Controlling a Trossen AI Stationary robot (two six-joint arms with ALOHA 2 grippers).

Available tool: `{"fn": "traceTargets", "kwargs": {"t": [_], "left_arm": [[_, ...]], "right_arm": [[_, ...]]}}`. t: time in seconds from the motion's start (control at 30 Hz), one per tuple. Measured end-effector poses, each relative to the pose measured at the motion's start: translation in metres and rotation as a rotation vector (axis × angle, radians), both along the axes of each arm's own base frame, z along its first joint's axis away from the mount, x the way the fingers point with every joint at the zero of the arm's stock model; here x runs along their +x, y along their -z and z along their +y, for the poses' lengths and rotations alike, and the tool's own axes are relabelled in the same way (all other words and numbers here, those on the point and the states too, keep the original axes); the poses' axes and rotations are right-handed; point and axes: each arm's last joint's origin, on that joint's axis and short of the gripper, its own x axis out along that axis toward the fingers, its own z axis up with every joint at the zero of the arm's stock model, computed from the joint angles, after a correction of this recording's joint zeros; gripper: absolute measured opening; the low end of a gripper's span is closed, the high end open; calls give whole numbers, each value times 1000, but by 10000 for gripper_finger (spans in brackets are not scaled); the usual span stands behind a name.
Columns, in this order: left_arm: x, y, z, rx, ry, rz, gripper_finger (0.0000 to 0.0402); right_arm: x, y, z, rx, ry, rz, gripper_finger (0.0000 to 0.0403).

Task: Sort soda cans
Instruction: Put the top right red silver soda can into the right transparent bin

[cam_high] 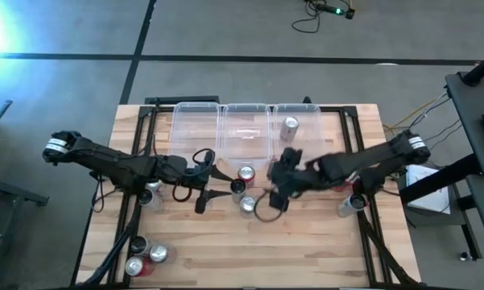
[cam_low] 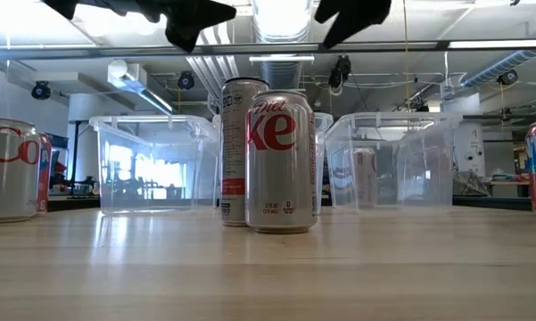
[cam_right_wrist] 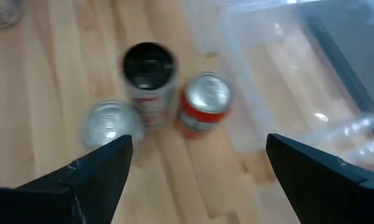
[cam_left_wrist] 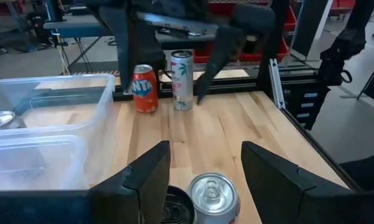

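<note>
Right claw [cam_high: 275,196] hung over mid tabletop [cam_high: 306,250], fingers spread wide, nothing between them; it sat just right of a three-can cluster: red can [cam_high: 246,174], black-top can [cam_high: 237,188], silver can [cam_high: 248,205]. Left claw [cam_high: 203,189] was just left of that cluster, fingers [cam_left_wrist: 150,171] apart and empty. Three clear bins [cam_high: 196,129] lined the far edge; the right bin held one silver can [cam_high: 289,126]. More cans: two under the left arm [cam_high: 150,195], three at the near-left corner [cam_high: 145,256], two at the right edge [cam_high: 352,203]. Low view: Diet Coke can [cam_low: 283,160] stood upright up front.
</note>
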Motion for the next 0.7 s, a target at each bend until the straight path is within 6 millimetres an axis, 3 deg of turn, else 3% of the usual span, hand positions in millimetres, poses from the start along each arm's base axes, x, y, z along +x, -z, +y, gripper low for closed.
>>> {"fn": "traceTargets", "kwargs": {"t": [0.23,0.4,0.7], "left_arm": [[-1,0,-1,7,8,1,183],[-1,1,-1,8,7,11,183],[-1,2,-1,26,11,23,183]], "right_arm": [[28,34,28,-48,-119,9,366],[43,57,34,-35,-99,21,366],[52,63,37,-20,-87,-25,366]]}}
